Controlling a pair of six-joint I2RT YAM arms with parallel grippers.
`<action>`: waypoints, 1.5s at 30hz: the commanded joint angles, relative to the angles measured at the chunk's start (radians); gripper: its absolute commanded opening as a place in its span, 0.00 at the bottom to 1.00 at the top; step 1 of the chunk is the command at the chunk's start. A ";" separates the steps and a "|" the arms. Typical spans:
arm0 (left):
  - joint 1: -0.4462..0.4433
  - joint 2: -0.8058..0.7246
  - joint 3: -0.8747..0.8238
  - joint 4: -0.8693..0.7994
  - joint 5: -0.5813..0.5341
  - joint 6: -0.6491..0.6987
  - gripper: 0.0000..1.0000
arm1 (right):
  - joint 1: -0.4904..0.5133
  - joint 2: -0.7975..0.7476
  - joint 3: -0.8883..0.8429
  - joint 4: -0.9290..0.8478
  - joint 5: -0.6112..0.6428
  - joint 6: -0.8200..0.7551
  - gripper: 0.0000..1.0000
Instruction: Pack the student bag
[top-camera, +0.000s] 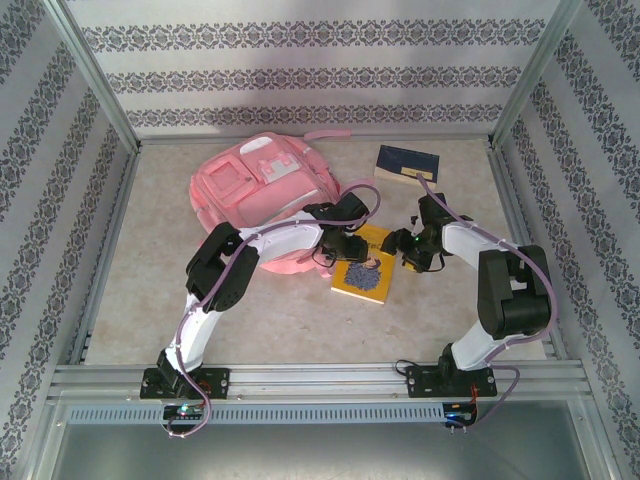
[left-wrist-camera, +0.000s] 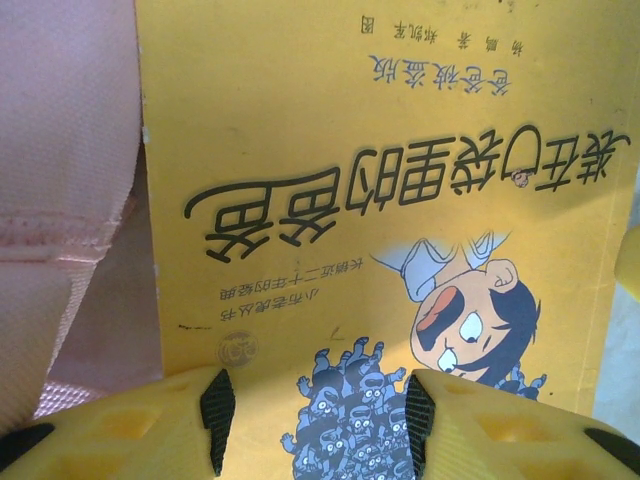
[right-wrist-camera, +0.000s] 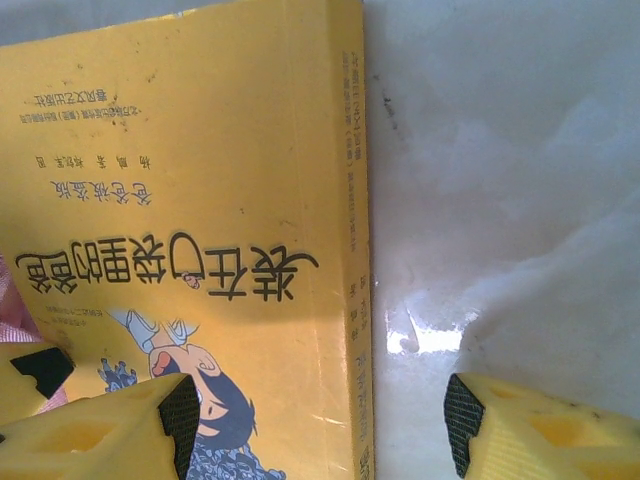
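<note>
- The left gripper (left-wrist-camera: 315, 425) is hovering low over a yellow paperback book with a cartoon boy and black Chinese lettering on its cover (left-wrist-camera: 400, 200). Its jaws are standing apart with only the cover showing between them, and they are gripping nothing.
- The right gripper (right-wrist-camera: 320, 430) is sitting at the same book's spine edge. Its jaws are spread wide, one pad over the cover and the other over bare surface, with the spine running between them. They are holding nothing either.
- The large pink fabric student bag with white-trimmed front pockets (top-camera: 262, 190) is lying flat on the pale mottled worktop (top-camera: 140, 300), just to the left of the left jaws. Its pink cloth is meeting the book's edge on that side.
- A dark blue rectangular book (top-camera: 408, 163) is lying beyond the right jaws, well apart from them and off to the bag's side.
- Judging by this, the packing is looking barely begun, since both books in view are lying outside the bag. Whether the bag is unzipped, or already has anything inside, I cannot tell.
- What seems to be remaining is closing on the yellow book, lifting it and feeding it into the bag, then doing the same with the blue one.
</note>
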 joint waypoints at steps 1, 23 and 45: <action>0.040 -0.045 -0.023 -0.085 -0.103 0.035 0.52 | 0.012 0.012 -0.009 0.008 0.017 -0.005 0.67; 0.057 0.042 -0.007 -0.017 0.070 -0.003 0.53 | 0.050 0.046 -0.029 0.109 -0.094 0.066 0.67; 0.047 0.048 -0.050 0.047 0.161 -0.018 0.25 | 0.069 -0.154 -0.173 0.478 -0.417 0.320 0.62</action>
